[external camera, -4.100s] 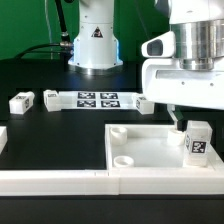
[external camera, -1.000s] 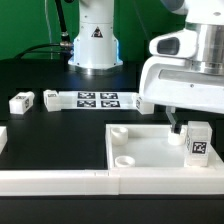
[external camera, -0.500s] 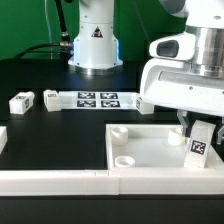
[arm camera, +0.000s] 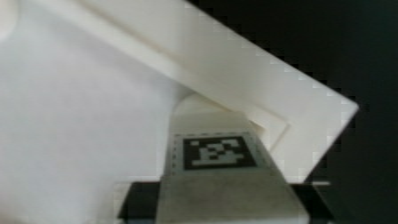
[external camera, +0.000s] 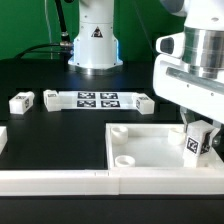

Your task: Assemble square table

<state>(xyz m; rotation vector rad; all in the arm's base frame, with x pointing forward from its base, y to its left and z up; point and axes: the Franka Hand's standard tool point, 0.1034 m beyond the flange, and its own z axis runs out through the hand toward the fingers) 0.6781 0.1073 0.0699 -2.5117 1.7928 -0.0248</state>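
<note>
Tabletop (external camera: 150,168): lay rim-up at the front of the table, just behind a long white border rail (external camera: 60,181).
Held leg (external camera: 198,146): stood tilted in the tabletop's near corner toward the exterior view's right, with its tag facing the camera.
Gripper (external camera: 196,130): closed on the held leg. In the wrist view, showed as dark fingers (arm camera: 146,200) pinching the block on either side.
Sockets: two visible on the tray's side toward the exterior view's left, one far (external camera: 117,130) and one near (external camera: 124,159), both empty. Corner beneath the held leg partly hidden.
Loose legs: three lay well apart from the tabletop. Two sat beyond the marker board (external camera: 97,99) on the exterior view's left (external camera: 21,101) (external camera: 52,98), and one at its other end (external camera: 143,101).
Done so far: judged very little; no leg seated in any visible socket, and only a first leg set in its corner.
Left to do: probably seating and tightening this leg, then fetching and fitting the other three.
</note>
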